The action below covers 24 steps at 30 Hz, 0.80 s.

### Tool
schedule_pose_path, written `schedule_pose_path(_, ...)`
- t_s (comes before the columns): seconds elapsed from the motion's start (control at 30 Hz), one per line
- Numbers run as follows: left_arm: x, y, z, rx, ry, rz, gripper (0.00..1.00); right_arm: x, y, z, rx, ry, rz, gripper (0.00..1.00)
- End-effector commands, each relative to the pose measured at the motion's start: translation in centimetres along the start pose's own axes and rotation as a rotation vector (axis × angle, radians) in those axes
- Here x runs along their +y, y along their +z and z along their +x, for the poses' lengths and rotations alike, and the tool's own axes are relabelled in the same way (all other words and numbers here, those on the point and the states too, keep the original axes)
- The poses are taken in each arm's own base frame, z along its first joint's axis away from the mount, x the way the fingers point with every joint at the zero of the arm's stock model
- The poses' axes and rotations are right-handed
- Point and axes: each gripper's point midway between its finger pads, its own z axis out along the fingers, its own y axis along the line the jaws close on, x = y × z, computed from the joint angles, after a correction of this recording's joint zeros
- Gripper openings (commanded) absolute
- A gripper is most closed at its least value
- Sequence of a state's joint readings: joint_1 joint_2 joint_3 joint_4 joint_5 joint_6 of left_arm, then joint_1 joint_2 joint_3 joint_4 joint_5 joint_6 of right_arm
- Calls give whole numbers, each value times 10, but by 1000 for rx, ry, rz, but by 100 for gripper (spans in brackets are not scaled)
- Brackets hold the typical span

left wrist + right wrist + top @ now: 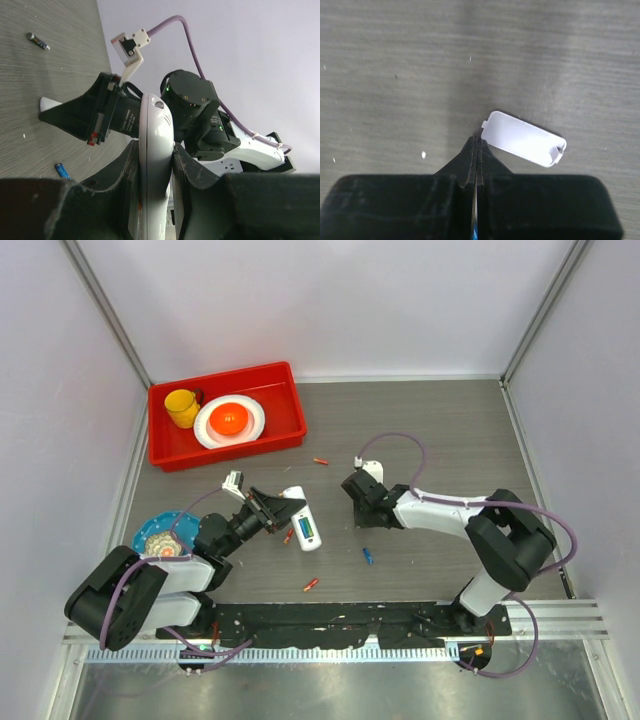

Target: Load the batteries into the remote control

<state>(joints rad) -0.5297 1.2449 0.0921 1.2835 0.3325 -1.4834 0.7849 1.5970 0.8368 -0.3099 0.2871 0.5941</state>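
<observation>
Gripping the remote control (pixel 308 525) across its broad faces, the left gripper (pixel 278 510) has its jaws closed on the white handset. It holds the handset well above the table (pixel 450 430), left of centre, with the small display facing up in the overhead view. In the left wrist view the handset shows edge-on between the two dark fingers (pixel 187 165).

The right gripper (pixel 477 142) points down at the table to the right of the remote, its jaws pressed together with nothing visible between the tips. A sliver of blue shows low in the slit between them, and I cannot tell what it is. A short white cover piece (pixel 524 139) lies flat just beside the tips; whether they touch it I cannot tell. From the left wrist, the right arm's black gripper fills the space directly past the remote's far end.

The batteries (pixel 288 536) lie loose and scattered. An orange one appears right beside the remote's left edge, under the left fingers, and a blue one (pixel 368 556) lies below the right gripper. A red one (pixel 311 585) lies near the arm bases and another red one (pixel 320 461) further back.

A red bin (pixel 283 410) stands at the far left, holding a yellow cup (pixel 182 406) and a white plate (pixel 250 415). A blue plate (pixel 150 535) sits beside the left arm.
</observation>
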Motion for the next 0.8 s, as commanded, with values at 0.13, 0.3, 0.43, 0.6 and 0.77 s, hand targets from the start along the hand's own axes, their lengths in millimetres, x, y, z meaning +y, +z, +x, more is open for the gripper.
schedule_pose_path(0.13,-54,-4,-6,-31,99,223,0,-38,33,-26,-6,38,149,1)
schedule_pose_path(0.3,-51,-1,-7,-33,104,208,0,-40,45,-53,-39,34,133,1)
schedule_pose_path(0.43,-50,1,-7,-32,102,202,0,-16,32,-71,-88,0,-14,9)
schedule_pose_path(0.6,-53,3,-8,-30,105,211,0,-5,-1,-83,-172,35,-123,40)
schedule_pose_path(0.77,-53,4,-7,-23,105,213,0,-19,-17,-72,-175,-17,-106,52)
